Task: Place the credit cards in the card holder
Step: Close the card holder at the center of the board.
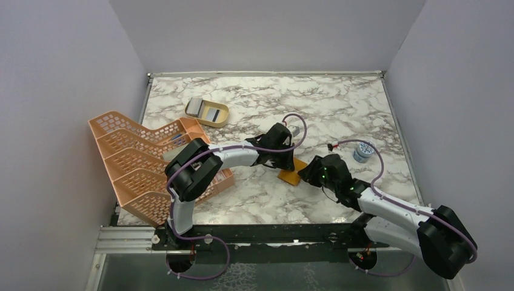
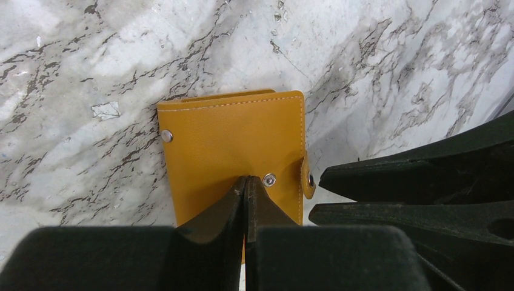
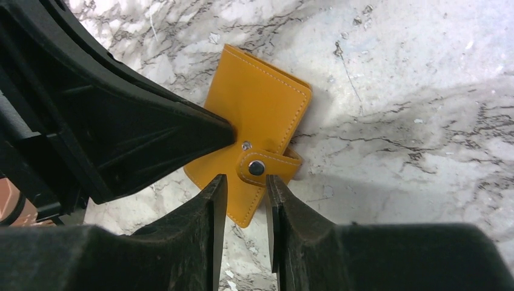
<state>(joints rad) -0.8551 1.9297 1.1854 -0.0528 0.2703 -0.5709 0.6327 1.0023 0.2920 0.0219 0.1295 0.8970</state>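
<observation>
**Card holder** [image 3: 260, 103]: mustard-orange, folded shut, lying flat on the marbled desk [image 1: 339, 109]; about mid-desk, a little right of centre, between the two arms. In the overhead view much of it shows between the two pincers.

**Left pincer** [image 2: 245, 180]: closed, fingers together with nothing between them; tips resting on the cover just beside a bare stud [image 2: 269, 179]. It looks to be pinning the holder down rather than gripping it.

**Right pincer** [image 3: 244, 182]: jaws part-open, empty; the snap tab [image 3: 270, 165] lies straight ahead of the gap, just beyond the tips. No contact shows.

**Key relation**: the tab wraps the long edge that faces the right pincer, so the right arm is the one placed to take it; the tab seems to be off its stud, though that is a judgement.

**Axis**: the long axis runs straight away from the left pincer and sits at a slant to the right pincer's line; the spine, as judged, is the opposite long edge.

**Credit cards** [image 1: 203, 110]: pale, lying in the tan dish [image 1: 225, 118]; far and left of the holder, well apart from it, nearer the left arm.

**Also present**: peach rack [image 1: 130, 163] at the left edge.

**Stage**: holder not yet opened; no card loaded.
</observation>
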